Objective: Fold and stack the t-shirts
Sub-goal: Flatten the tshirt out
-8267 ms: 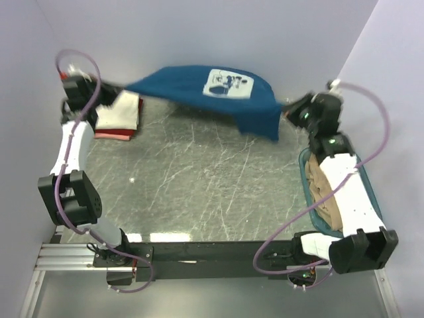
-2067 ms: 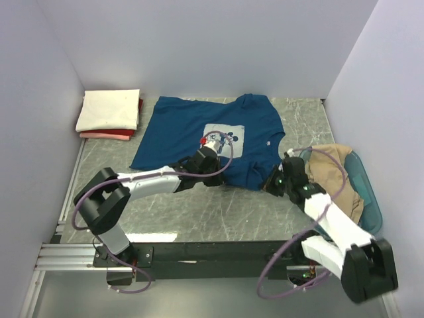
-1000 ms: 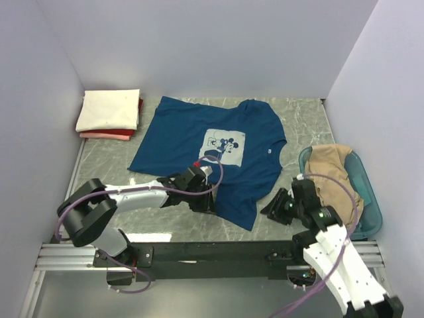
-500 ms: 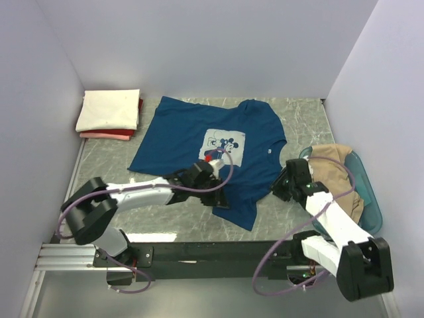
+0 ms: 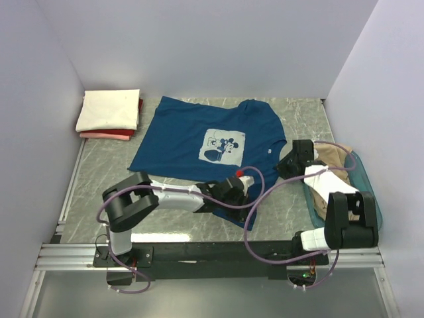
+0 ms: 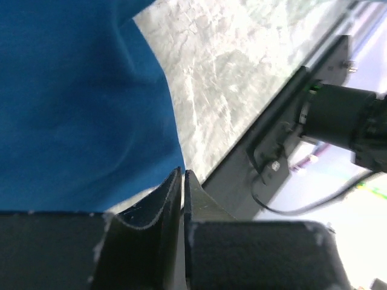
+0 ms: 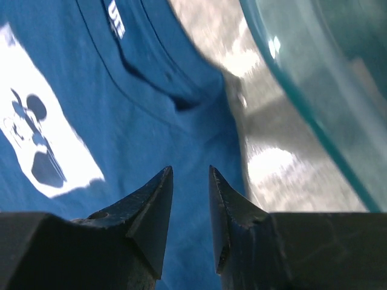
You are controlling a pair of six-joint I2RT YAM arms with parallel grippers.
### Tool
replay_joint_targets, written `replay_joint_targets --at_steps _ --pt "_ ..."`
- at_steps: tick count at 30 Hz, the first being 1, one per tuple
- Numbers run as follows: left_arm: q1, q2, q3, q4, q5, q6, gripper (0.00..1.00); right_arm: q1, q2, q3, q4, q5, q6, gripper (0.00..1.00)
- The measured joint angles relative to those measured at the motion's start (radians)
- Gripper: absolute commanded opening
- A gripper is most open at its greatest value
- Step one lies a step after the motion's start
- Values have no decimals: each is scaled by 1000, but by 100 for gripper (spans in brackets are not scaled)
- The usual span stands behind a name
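**A:** What's hard to make out, starting at the left?

**B:** The folded stack, far off to the left claw's left. A cream tee lies on top, and only a red edge of the tee beneath it shows.

**A:** And that claw itself?

**B:** Its fingers are drawn to a thin slit at the near hem of the dark blue t-shirt. I cannot tell whether any cloth is pinched. Bare marble table lies on the right side of it.

**A:** The shirt?

**B:** It is spread flat beyond that claw, front up, with the pale cartoon print showing.

**A:** Rightward?

**B:** The right claw sits at the shirt's right edge, jaws parted with nothing between them and the collar just ahead. To its right there is a strip of table, then the teal tub, cut off in the wrist view. A tan tee is bunched inside, partly behind the arm.
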Motion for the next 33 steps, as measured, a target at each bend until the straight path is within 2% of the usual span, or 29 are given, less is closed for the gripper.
replay_joint_targets --at_steps 6,10,14,25,33 --pt "-51 64 33 -29 -88 19 8 -10 117 75 23 -10 -10 36" --pt "-68 66 42 -47 -126 24 1 -33 189 110 23 -32 -32 34" --pt "-80 51 39 -68 -150 35 1 -35 226 140 26 -49 -50 33" --pt "-89 -85 -103 -132 -147 53 1 -35 265 152 41 -80 -102 31" --pt "-90 -101 -126 -134 -103 67 1 -35 272 156 15 -77 -121 31"
